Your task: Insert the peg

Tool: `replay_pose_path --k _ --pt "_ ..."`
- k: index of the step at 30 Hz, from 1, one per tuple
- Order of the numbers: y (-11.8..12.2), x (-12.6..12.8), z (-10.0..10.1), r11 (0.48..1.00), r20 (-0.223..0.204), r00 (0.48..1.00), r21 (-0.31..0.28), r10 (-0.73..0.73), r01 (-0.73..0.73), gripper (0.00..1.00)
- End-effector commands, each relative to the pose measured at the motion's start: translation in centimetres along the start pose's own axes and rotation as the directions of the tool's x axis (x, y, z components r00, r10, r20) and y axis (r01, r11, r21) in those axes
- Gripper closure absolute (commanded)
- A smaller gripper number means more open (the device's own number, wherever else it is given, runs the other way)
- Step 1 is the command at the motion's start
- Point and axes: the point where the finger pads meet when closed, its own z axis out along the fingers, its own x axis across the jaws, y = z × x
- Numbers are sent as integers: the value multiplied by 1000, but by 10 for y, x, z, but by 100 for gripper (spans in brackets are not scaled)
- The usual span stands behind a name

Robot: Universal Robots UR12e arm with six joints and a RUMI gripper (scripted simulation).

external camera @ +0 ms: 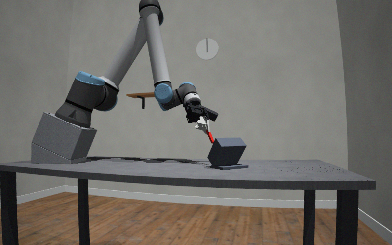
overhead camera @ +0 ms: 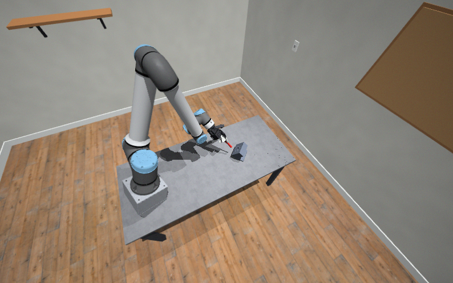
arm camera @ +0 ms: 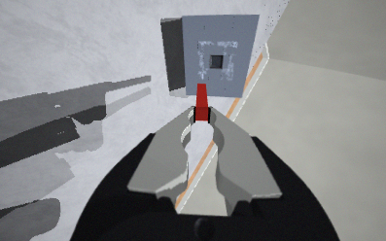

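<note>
Red peg in hand; tip below panel hole

My grey counter stands on plank flooring; behind it, grey walls carry a wooden shelf.

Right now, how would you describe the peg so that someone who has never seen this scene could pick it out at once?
Start at the grey table and follow the arm down to its claw, just up and left of the dark sloped block. The peg is the short stick clamped in that claw, tip near the block's sloped face. It is the only red thing among grey and black parts.
</note>
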Motion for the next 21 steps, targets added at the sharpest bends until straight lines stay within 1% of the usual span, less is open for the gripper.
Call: replay_pose_path --k 1,3,18,21 --pt "-3 2 -5 1000 -17 1000 14 -2 3 100" --pt "-3 2 -5 1000 -17 1000 14 -2 3 100" --pt "-11 6 -21 999 -64 998 51 -6 9 100" --pt "-11 7 -23 999 -67 998 53 -6 9 100"
